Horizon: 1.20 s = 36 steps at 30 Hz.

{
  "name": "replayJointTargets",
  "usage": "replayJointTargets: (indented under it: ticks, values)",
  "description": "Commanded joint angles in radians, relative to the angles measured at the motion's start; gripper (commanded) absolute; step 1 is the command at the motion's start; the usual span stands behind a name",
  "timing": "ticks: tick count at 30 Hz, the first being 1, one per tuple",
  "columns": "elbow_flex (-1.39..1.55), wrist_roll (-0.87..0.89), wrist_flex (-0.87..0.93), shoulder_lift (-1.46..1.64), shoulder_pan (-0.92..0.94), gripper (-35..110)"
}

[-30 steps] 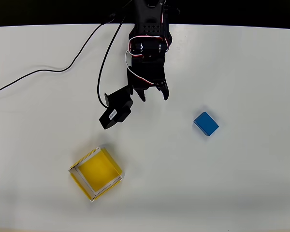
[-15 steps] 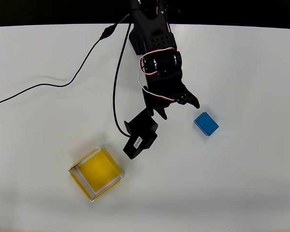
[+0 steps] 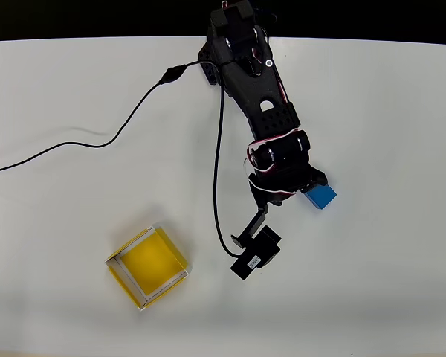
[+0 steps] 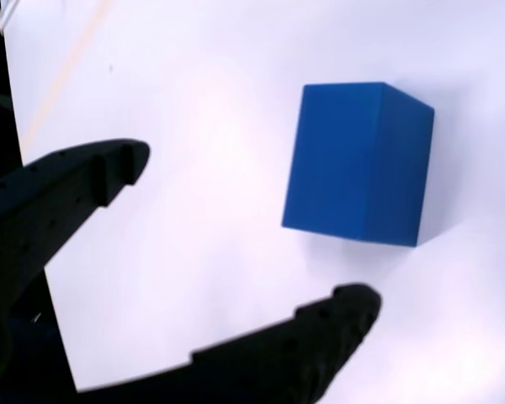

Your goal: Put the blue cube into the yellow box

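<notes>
Wrist view | claw (image 4: 244, 236) spread wide | blue cube (image 4: 358, 164) just beyond fingertips

In the overhead view, the cube (image 3: 324, 195) lies far right of the box (image 3: 147, 267).

White worktop (image 3: 372, 282) runs wide and plain, 1 black cable (image 3: 82, 143) snaking across it (dark strip along the far edge).

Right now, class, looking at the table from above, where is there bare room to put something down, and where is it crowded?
Bare: the table right of the blue cube, and the strip between the black cable and the yellow box. Crowded: around the cube, where the arm and open gripper reach in.
</notes>
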Motion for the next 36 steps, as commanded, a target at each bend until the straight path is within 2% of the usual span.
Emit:
replayJointTargets:
  ticks: [1,14,24,36]
  values:
    - [-0.115,-0.012,-0.037,-0.014,-0.048,46]
    - [-0.109,-0.031,-0.166,-0.190,-0.106,46]
    - [-0.087,-0.029,-0.183,-0.238,-0.147,44]
    - [0.008,-0.011,-0.288,-0.287,-0.153,43]
